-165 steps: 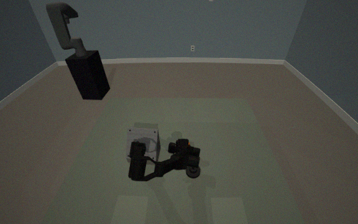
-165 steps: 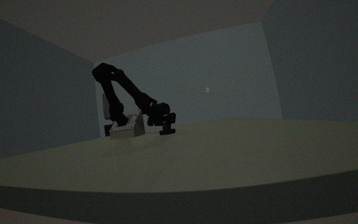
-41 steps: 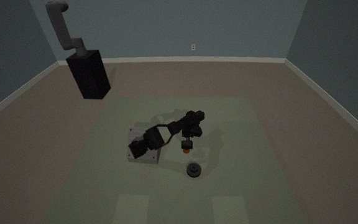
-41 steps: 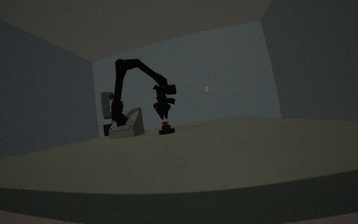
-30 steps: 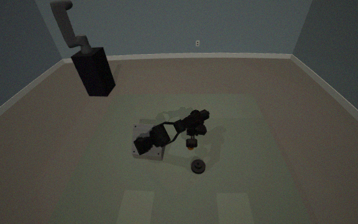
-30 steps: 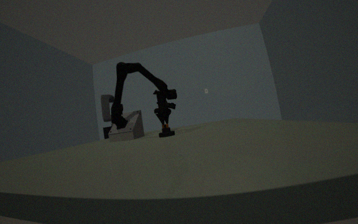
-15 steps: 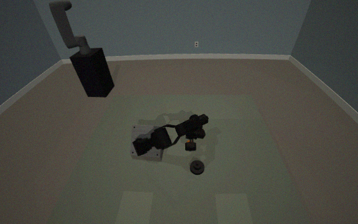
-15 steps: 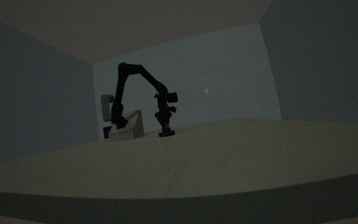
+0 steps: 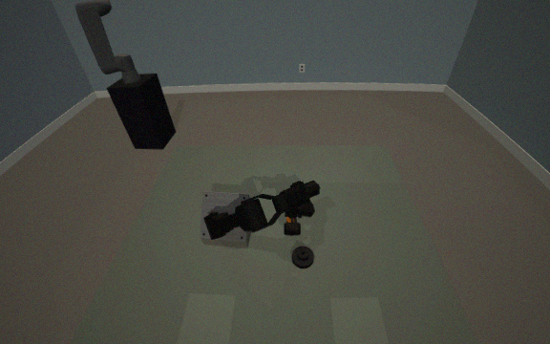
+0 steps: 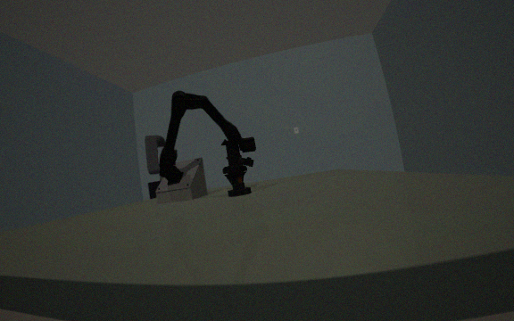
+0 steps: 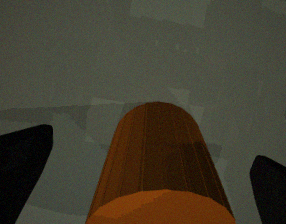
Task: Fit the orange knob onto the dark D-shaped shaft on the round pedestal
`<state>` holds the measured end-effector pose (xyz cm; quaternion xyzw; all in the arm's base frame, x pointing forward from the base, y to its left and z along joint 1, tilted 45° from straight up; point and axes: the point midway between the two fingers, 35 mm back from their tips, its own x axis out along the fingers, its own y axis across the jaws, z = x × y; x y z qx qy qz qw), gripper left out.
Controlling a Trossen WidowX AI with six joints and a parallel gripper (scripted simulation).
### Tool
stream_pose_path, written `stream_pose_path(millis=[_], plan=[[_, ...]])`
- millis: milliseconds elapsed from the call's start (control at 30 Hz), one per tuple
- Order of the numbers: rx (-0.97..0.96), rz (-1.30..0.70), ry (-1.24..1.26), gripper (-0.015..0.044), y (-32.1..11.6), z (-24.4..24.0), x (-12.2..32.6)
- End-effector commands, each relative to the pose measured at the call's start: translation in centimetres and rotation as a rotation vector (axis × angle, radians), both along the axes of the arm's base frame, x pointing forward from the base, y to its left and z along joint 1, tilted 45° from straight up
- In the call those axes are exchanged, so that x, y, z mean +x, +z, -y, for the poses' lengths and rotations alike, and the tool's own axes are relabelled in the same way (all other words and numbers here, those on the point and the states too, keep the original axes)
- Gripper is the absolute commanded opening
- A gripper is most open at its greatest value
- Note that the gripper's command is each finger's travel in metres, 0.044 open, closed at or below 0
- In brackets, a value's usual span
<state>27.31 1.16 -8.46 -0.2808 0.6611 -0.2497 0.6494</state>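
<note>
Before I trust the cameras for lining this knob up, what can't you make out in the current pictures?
- Hole in the orange knob: wrist view, cut off by the bottom edge.
- Flat side of the shaft on the round pedestal: top view, too small and dark.
- Knob's lower part: exterior view, behind the pedestal.
</note>
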Motion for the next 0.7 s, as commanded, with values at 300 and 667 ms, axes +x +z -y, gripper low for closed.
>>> stream_pose_path(millis=[300, 667], plan=[[-0.007, -0.007, 0.006, 0.0177, -0.2, 0.3, -0.2], [-0.003, -0.007, 0.007, 0.0006, 0.7, -0.9, 0.2]])
